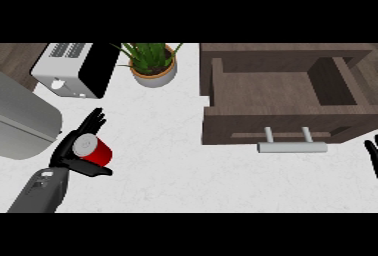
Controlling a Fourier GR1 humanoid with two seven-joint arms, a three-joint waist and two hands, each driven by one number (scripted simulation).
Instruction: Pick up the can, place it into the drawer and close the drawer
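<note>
One white counter, marbled, bears every item listed here. One can, red with a silver top, sits at the counter's left, upright; it is between the open left hand's thumb and fingers. The left hand, black on a grey forearm entering from the lower left, has its thumb under the can's lower side and its fingers passing behind the can, their tips extending up past its top; the can is not yet in its hold. Whether the can's base touches the counter cannot be told. One right hand shows only as dark fingertips at the right edge, just below the drawer's level; how far it is open cannot be told. One drawer, dark wood, stands pulled open at the upper right, its interior showing bare wooden floor. One metal handle with two posts projects from the drawer's front panel. The can and the drawer are well apart, with open counter between them. One toaster, white and black with slots on top, stands at the upper left. One potted plant, green blades in a pale pot, stands just beside the toaster, between it and the drawer. One large grey rounded object, cut by the left edge, lies below the toaster, near the left hand.
</note>
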